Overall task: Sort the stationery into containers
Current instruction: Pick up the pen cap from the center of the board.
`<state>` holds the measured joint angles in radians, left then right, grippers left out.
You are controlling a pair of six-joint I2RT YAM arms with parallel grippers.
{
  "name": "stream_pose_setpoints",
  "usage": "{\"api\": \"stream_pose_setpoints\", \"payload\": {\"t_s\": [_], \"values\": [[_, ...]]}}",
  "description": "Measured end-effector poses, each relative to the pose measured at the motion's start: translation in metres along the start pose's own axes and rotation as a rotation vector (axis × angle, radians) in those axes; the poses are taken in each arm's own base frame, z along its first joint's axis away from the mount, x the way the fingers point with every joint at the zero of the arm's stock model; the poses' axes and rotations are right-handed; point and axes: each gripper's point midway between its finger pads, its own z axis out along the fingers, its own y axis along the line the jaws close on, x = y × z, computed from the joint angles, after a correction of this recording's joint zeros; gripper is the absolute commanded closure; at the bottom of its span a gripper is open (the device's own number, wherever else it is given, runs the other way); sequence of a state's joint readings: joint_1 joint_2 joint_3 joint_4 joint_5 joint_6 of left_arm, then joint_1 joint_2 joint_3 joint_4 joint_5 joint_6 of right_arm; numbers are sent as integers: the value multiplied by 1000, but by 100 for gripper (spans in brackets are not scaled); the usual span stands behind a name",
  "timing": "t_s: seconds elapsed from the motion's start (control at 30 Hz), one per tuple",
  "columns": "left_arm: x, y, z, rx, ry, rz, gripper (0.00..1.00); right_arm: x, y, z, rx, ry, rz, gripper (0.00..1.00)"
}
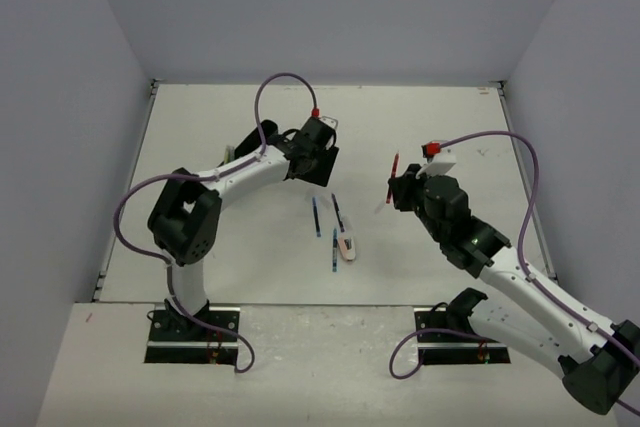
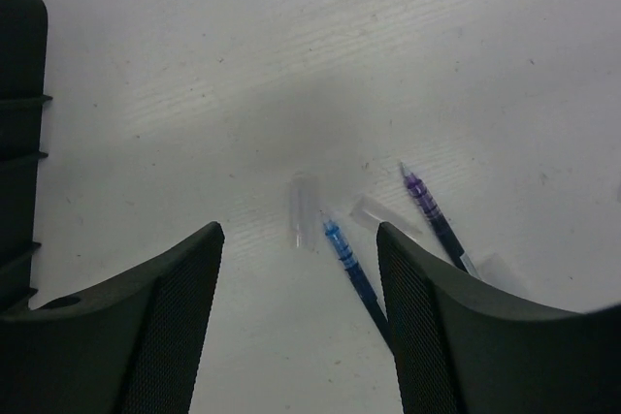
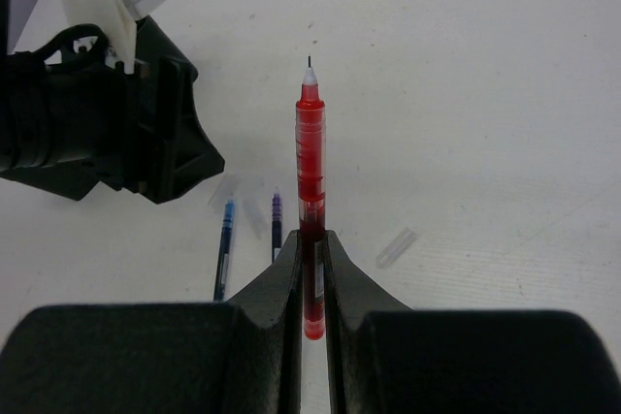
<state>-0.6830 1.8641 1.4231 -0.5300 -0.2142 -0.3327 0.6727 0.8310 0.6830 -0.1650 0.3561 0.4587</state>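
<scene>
My right gripper [image 3: 312, 249] clamps a slim red plastic pen [image 3: 310, 162]; left gripper [image 2: 299, 235] gapes. Unsorted mid-table: blue pens [image 1: 317, 217] and a pinkish eraser block [image 1: 346, 246].

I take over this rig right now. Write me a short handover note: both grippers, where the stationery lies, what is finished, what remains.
Left gripper: open, empty, over the table by the blue pen and the purple-tipped pen, both uncapped, clear caps beside them.
Right gripper: shut on the red pen, lifted, tip bare.
Also on the table: a second blue pen and the pinkish block next to it.
Done: yellow-green items are seen in a container; the tray is not clearly in view.
Left: place the red pen, then the three pens and the block.
</scene>
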Motion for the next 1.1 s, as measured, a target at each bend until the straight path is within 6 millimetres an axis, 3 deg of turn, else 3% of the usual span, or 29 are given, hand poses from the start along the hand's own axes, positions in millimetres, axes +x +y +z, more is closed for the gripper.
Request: {"api": "stream_pose_setpoints", "payload": {"t_s": [0.13, 0.53, 0.67, 0.9, 1.1], "values": [[14, 0, 18, -10, 70, 36, 47, 2, 0, 2, 3, 7, -3, 100], [37, 11, 44, -10, 165, 38, 51, 9, -1, 6, 8, 30, -11, 100], [47, 11, 53, -3, 198, 46, 58, 9, -1, 6, 8, 32, -12, 100], [49, 8, 56, 10, 203, 53, 60, 13, -1, 8, 12, 45, -17, 100], [48, 8, 57, 13, 203, 52, 74, 13, -1, 8, 11, 45, -17, 100]]}}
